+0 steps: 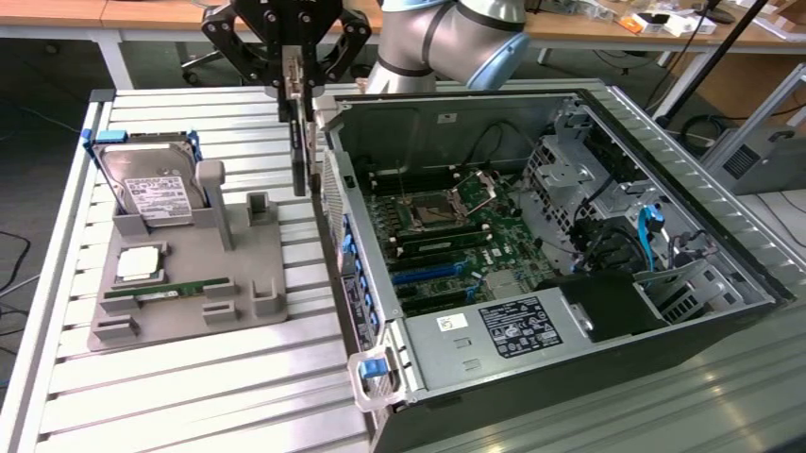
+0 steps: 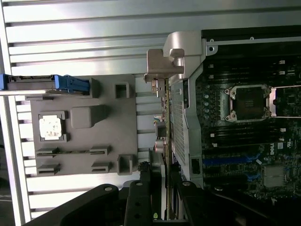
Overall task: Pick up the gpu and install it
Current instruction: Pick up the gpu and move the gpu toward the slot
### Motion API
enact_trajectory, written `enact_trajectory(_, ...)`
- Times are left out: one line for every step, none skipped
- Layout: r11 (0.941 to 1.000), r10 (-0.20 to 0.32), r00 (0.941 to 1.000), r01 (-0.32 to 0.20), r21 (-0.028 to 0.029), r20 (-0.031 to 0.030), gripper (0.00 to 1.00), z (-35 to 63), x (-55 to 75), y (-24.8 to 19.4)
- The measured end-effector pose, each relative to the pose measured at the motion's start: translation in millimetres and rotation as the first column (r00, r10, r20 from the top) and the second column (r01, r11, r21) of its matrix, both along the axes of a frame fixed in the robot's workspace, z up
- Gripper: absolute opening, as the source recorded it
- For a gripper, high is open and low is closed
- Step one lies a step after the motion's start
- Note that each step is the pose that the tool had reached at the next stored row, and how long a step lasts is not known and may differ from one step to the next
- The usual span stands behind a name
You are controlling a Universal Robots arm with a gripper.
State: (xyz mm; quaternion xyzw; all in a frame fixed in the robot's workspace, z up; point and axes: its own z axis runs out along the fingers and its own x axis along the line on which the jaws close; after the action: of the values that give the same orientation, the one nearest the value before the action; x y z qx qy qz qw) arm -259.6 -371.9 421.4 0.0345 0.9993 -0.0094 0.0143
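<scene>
Holding: we see the jaws part-closed on the gpu (image 1: 300, 151) (image 2: 165, 141), one finger pressed to each face.
Gpu: we find it hanging upright above the table (image 1: 189, 396) (image 2: 94, 28), edge-on in the wrist view, with its silver bracket (image 2: 162, 63) at the end away from the jaws.
Gap: we place the gpu between tray and case, just beside the case's side wall; we cannot tell whether they touch.
Case (image 1: 428, 123) (image 2: 186, 94): we see it lying open on the exterior view's right, motherboard (image 1: 466, 226) (image 2: 244, 141) facing up.
Tray (image 1: 189, 321) (image 2: 117, 122): grey, on the exterior view's left; we count a drive (image 1: 145, 184) (image 2: 42, 84) standing in a blue frame, a cpu (image 1: 139, 264) (image 2: 51, 128) and a ram stick (image 1: 164, 290) (image 2: 70, 151).
Arm (image 1: 454, 38): we see it behind the case's far corner.
</scene>
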Motion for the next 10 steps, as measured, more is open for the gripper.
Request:
enact_trajectory(1.0,0.0,1.0,0.0,-0.0001,-0.0001,0.27,0.0,0.6,0.0)
enact_trajectory(1.0,0.0,1.0,0.0,-0.0001,-0.0001,0.27,0.1,1.1,0.0)
enact_trajectory(1.0,0.0,1.0,0.0,0.0,0.0,0.27,0.0,1.4,0.0)
enact_trajectory(1.0,0.0,1.0,0.0,0.0,0.0,0.27,0.0,1.9,0.0)
enact_trajectory(1.0,0.0,1.0,0.0,0.0,0.0,0.27,0.0,2.3,0.0)
enact_trajectory(1.0,0.0,1.0,0.0,0.0,0.0,0.27,0.0,2.8,0.0)
enact_trajectory(1.0,0.0,1.0,0.0,0.0,0.0,0.27,0.0,3.5,0.0)
enact_trajectory(1.0,0.0,1.0,0.0,0.0,0.0,0.27,0.0,4.3,0.0)
enact_trajectory(1.0,0.0,1.0,0.0,0.0,0.0,0.27,0.0,5.0,0.0)
enact_trajectory(1.0,0.0,1.0,0.0,0.0,-0.0001,0.27,0.0,5.3,0.0)
